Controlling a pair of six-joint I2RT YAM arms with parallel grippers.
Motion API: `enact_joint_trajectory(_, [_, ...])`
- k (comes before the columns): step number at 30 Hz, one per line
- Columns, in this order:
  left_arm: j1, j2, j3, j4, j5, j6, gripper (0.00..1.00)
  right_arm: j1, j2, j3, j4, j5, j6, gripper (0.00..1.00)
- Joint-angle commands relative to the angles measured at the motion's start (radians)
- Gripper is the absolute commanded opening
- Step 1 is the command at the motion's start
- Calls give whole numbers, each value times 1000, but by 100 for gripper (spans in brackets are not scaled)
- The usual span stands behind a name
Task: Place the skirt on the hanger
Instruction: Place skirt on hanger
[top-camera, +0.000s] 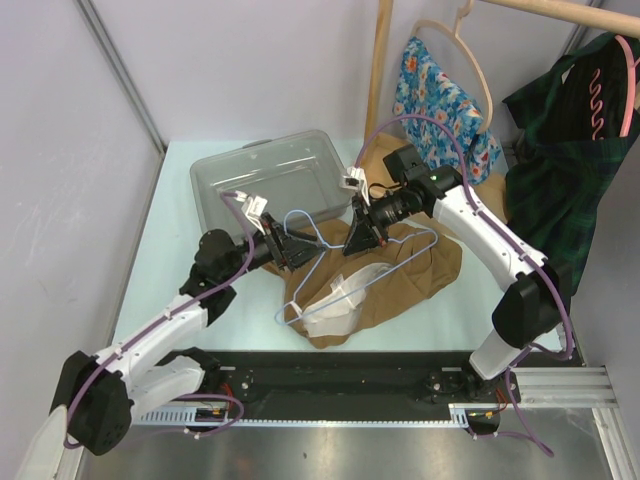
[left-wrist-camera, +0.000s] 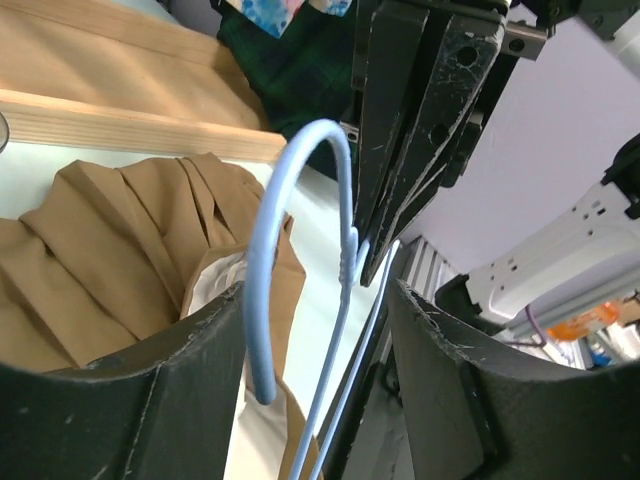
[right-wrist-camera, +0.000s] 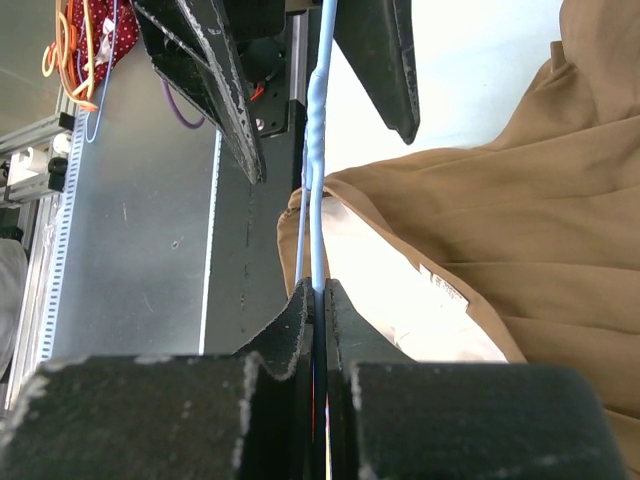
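Clamps the blue hanger (right-wrist-camera: 316, 190) below its twisted neck in the fully closed right gripper (top-camera: 358, 240) at centre frame, holds the left gripper (left-wrist-camera: 318, 288) partly open around the hook (left-wrist-camera: 262, 250), contact unclear, above the brown skirt (top-camera: 420, 270) crumpled on the table (top-camera: 170, 230).

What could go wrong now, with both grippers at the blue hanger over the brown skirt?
The right gripper pinches only the thin wire of the hanger, which may twist or slip. The left gripper stands open around the hook, very near the right one; closing there, they might collide. The skirt lies crumpled underneath and could snag.
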Motion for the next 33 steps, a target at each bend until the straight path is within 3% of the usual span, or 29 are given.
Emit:
enact_joint_trajectory(1, [4,31,-17,139,-17,-75,63,9,-5,4,27,-54,12,0])
enact_joint_trajectory(8, [4,80,16,169,-18,-81,59,20,-3,3,25,-63,11,0])
enact_joint_trajectory(17, [3,120,37,198,31,-89,26,27,12,3,42,-70,34,0])
enact_joint_trajectory(20, [1,123,49,186,32,-72,3,32,23,6,80,-50,67,0])
enact_joint_trajectory(23, [-2,97,68,103,2,0,0,28,29,7,119,11,153,1])
enact_joint_trajectory(29, [-6,46,121,-96,-54,190,0,-12,-25,-52,377,263,403,60])
enact_joint_trajectory(33, [-9,17,131,-158,-84,249,0,-40,-81,-72,441,464,486,70])
